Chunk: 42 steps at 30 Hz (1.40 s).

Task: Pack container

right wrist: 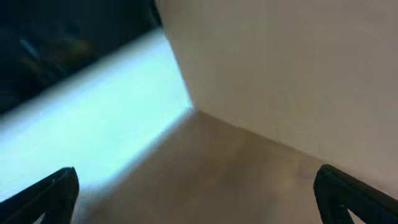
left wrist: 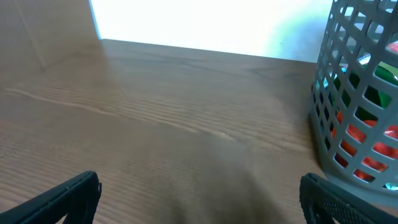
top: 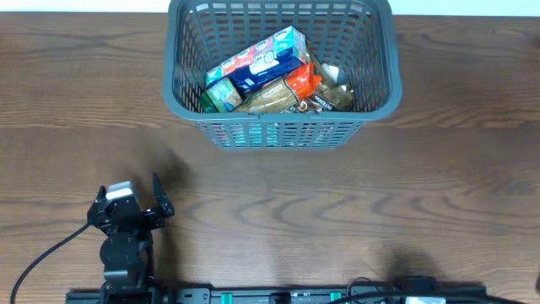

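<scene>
The brown wood-grain counter [top: 337, 203] carries the packet-filled grey-blue container [top: 278, 133] at its far edge, while the left pincer [left wrist: 199, 186] sits low near the front-left, jaws spread wide and empty, and the right pincer [right wrist: 196, 177] likewise gapes empty.

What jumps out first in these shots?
The grey-blue slatted basket at the far middle of the table, piled with bright grocery packets. Near the front left edge, the left hand sits open and empty, well short of the basket.
</scene>
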### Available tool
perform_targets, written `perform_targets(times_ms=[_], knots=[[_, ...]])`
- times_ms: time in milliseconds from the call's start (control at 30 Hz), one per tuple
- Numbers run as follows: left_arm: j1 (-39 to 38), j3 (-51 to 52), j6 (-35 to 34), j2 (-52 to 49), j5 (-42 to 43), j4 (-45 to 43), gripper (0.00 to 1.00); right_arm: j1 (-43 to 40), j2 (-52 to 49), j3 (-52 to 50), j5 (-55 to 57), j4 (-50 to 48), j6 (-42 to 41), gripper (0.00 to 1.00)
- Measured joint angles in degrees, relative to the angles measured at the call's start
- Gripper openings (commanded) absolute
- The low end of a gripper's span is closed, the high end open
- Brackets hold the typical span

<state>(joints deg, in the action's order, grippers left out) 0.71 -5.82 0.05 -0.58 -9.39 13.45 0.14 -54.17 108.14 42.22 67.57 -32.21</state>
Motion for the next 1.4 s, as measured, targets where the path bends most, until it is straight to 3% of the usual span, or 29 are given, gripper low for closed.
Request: perform_targets(times_ms=[333, 567, 800, 1000, 1233, 1400], knots=[[0.00, 0.02, 0.00, 0.00, 0.00, -0.07, 0.99, 1.99, 16.26, -32.96, -7.93, -21.22, -19.67, 0.99], [0.00, 0.02, 0.00, 0.00, 0.00, -0.07, 0.99, 2.95, 20.04, -52.68, -17.18, -23.63, -31.95, 0.99], [0.00, 0.02, 0.00, 0.00, 0.00, -0.07, 0.98, 6.97, 23.87, -64.85, -22.71, -26.80, -36.06, 0.99], [0.00, 0.02, 0.00, 0.00, 0.00, -0.04, 0.99, 9.16, 28.09, -72.78, -24.11, -29.83, -32.72, 0.99], [0.00, 0.02, 0.00, 0.00, 0.00, -0.07, 0.99, 10.82, 32.41, -77.55, -25.86, -38.07, -14.95, 0.99], [0.00, 0.02, 0.00, 0.00, 0.00, -0.07, 0.99, 11.78, 34.01, -79.34, -27.19, -38.45, -2.75, 0.99]])
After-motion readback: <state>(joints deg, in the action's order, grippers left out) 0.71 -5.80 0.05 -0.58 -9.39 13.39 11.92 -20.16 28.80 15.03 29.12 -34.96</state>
